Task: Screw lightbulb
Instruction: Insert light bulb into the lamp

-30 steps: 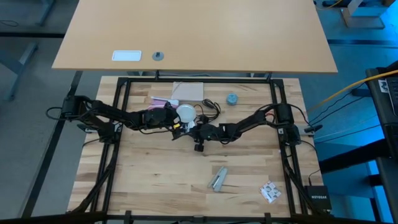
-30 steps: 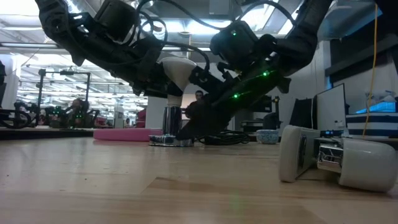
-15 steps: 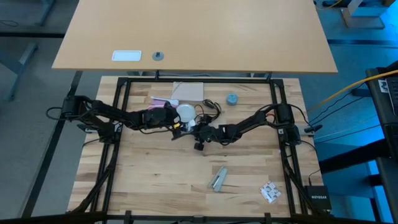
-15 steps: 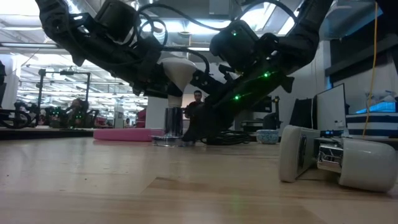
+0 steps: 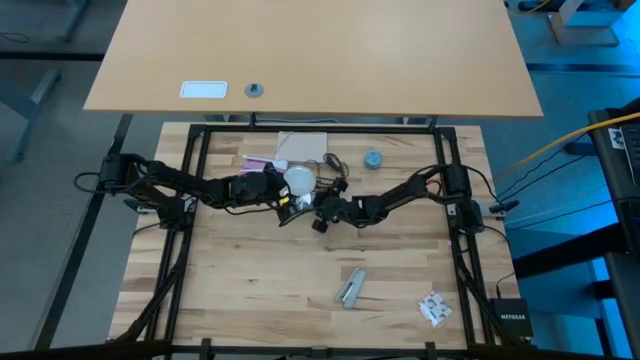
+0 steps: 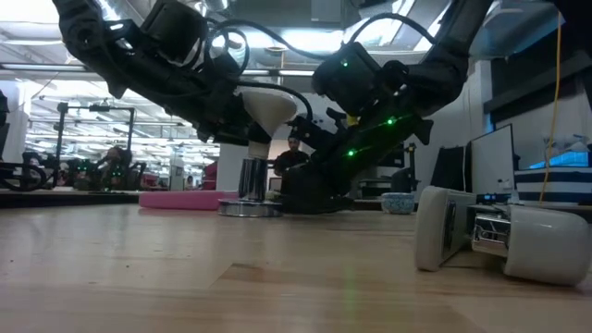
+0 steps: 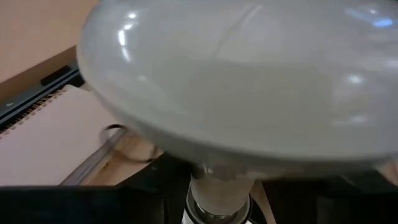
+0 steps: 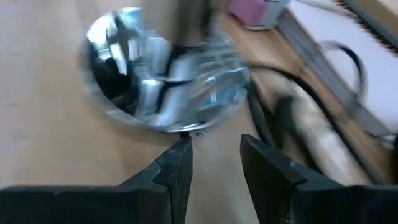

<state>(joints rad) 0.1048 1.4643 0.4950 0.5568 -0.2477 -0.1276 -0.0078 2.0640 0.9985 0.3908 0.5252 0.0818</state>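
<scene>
Right end effector (image 8: 214, 163) shifted toward socket (image 8: 163, 74), lightbulb (image 5: 298, 181) above

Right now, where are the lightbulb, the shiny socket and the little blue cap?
lightbulb (image 5: 298, 180), high view, top of globe.
socket (image 6: 251, 179), low view, silvery stem.
blue cap (image 5: 373, 159), high view, its centre.

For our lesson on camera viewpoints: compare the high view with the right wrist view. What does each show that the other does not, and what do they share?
Only the high view shows both arms meeting mid-table, the frosted lightbulb at the left gripper and a blue-grey cap. Only the right wrist view shows the right gripper with fingers apart, close to the silvery socket and its mirrored base. Both show the wooden table, the notepad and the black cord.
</scene>
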